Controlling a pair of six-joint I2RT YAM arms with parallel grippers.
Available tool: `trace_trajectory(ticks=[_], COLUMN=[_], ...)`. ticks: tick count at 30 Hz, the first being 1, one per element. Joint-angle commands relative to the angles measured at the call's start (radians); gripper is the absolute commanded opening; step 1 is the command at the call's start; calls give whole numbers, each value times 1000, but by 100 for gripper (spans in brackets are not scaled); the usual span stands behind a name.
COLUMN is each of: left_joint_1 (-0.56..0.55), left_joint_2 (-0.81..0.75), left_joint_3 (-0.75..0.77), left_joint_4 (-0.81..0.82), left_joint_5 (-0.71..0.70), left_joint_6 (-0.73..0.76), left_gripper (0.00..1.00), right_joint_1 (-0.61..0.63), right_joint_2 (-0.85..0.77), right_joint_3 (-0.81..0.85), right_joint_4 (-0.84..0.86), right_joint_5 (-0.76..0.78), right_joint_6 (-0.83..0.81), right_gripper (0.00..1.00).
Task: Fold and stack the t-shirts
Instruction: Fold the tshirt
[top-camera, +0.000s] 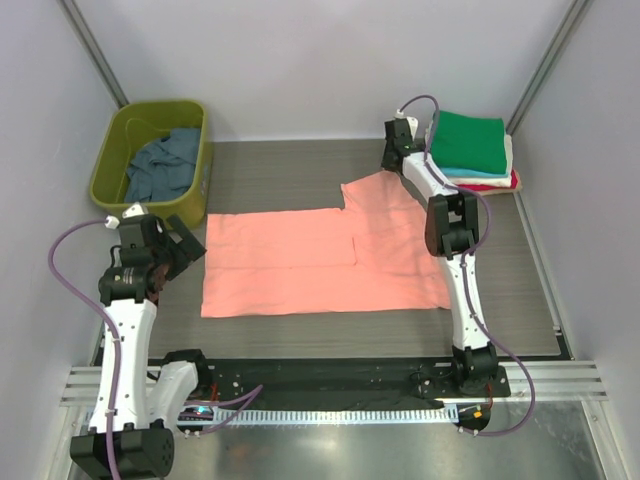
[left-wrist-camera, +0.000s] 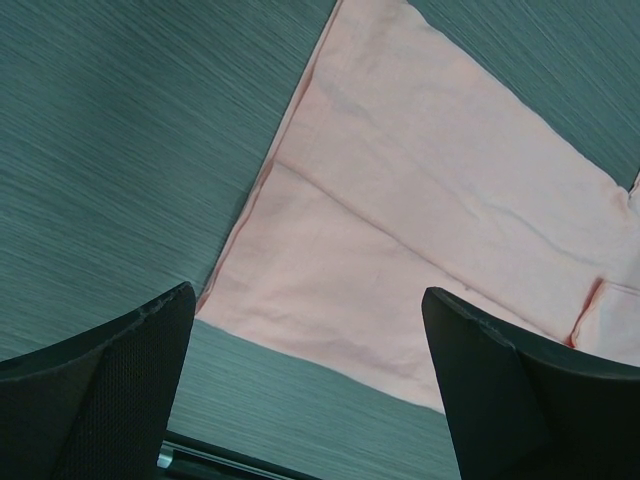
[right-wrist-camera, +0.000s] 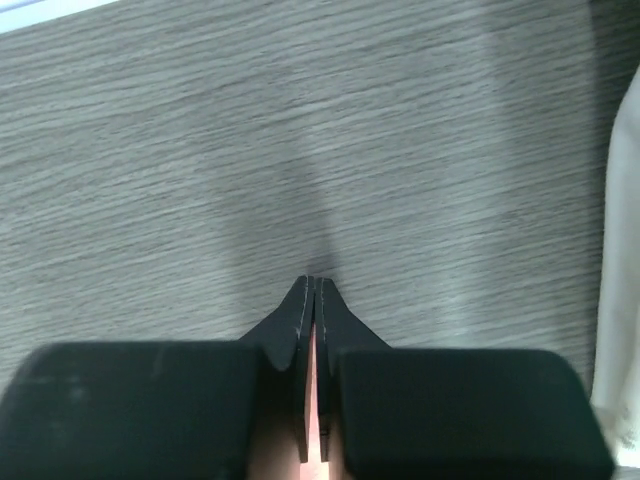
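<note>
At far left, a slate-blue t-shirt (top-camera: 165, 165) lies crumpled in the olive-green tub (top-camera: 105, 170). Beside it the left claw (top-camera: 183, 243) hangs open just off the salmon-pink t-shirt (top-camera: 300, 265), which is spread on the table (top-camera: 280, 170), partly folded. Its far right corner is pinched in the closed right claw (right-wrist-camera: 312, 290). Rightmost sits a folded stack (top-camera: 480, 170), green t-shirt (top-camera: 470, 138) on top. Roughly midway, I judge.

spread t-shirt (top-camera: 300, 270): plain salmon-pink
top t-shirt of stack (top-camera: 468, 140): green
t-shirt in tub (top-camera: 165, 165): slate-blue
tub (top-camera: 203, 175): olive-green
surface (top-camera: 280, 170): grey wood-grain streaks
</note>
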Motion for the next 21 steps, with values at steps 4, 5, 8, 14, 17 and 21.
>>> trace_trajectory(ticks=[4, 5, 8, 14, 17, 21], left_joint_1=[29, 34, 43, 66, 66, 62], left_joint_2=[-19, -20, -25, -8, 4, 58], left_joint_3=[-3, -3, -6, -4, 2, 25], left_joint_4=[36, 36, 41, 44, 42, 47], left_joint_5=[28, 29, 31, 42, 23, -3], left_joint_6=[29, 31, 31, 28, 23, -20], left_gripper=[95, 95, 95, 93, 92, 91], right_joint_1=[7, 11, 32, 70, 72, 84], right_joint_2=[-77, -94, -195, -523, -660, -886], right_joint_3=[-99, -105, -155, -433, -623, -806], right_joint_4=[-33, -29, -15, 89, 167, 206], right_joint_5=[-81, -98, -95, -83, -101, -117], right_joint_6=[5, -4, -30, -12, 21, 39], right_gripper=[1, 1, 1, 1, 1, 1])
